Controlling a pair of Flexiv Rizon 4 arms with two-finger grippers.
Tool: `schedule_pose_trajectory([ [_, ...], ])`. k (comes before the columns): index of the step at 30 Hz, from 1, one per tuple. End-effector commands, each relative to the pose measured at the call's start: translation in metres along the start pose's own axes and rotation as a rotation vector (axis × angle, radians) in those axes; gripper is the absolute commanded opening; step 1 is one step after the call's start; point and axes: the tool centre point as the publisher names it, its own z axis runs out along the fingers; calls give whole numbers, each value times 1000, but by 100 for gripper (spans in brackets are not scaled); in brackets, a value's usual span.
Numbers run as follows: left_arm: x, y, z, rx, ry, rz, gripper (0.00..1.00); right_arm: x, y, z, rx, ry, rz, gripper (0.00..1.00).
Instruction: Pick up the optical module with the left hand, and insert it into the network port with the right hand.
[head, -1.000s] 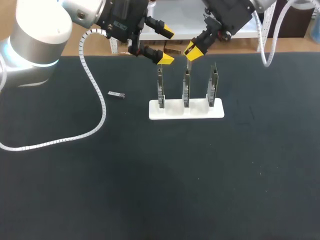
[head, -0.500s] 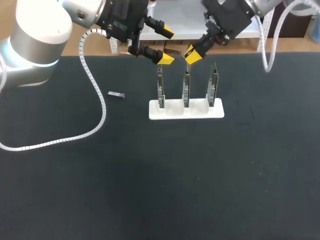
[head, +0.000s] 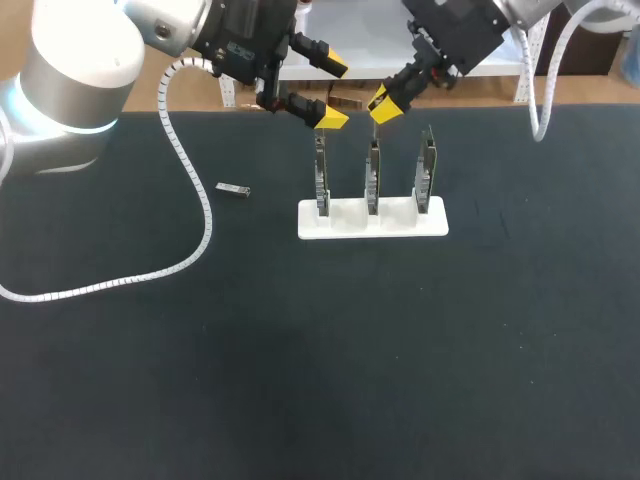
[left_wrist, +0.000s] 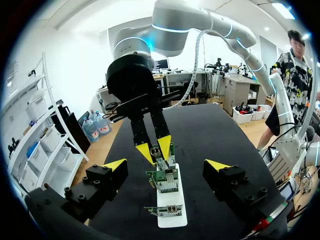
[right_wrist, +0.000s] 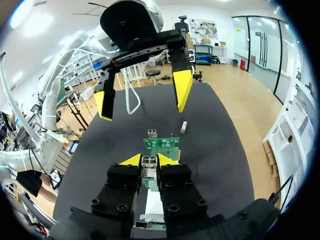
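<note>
**Black worktop (head: 300, 350): the insertion step is in hand**

Black cloth covers the worktop, and in the upper middle of the head view stands a white plastic base (head: 372, 222) with three green circuit boards upright in a row. The right tool (head: 383, 105) hangs just above the top edge of the middle green board (head: 372, 180). Its yellow-tipped fingers are drawn close together on a small grey metal module (right_wrist: 148, 161), one finger on each side. Whether the module's nose has entered the port on that board cannot be told from these views.

The left tool (head: 332, 93) sits just left of it, above the leftmost board, with its fingers spread wide and nothing between them. A second small silver-and-black module (head: 232, 189) lies loose on the cloth, left of the base and well apart from both tools.

I judge the pick-up finished and the right arm engaged in the insertion itself.

The next move calls for keeping the grey module square to the port opening on the middle board. It then needs a push along the port's own axis, without sideways lean, since the thin board could flex or tip in its slot. Once the module seats, the fingers should part only a little and lift straight away. The left tool need only keep clear.
</note>
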Motion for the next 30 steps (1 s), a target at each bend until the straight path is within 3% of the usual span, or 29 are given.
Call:
schedule_pose_trajectory([
  [1, -1, 2, 0, 4, 7, -3, 100, -1, 4, 2, 154, 1, -1, 0],
  [30, -1, 2, 0, 4, 7, -3, 100, 4, 6, 10, 86, 3, 21, 0],
])
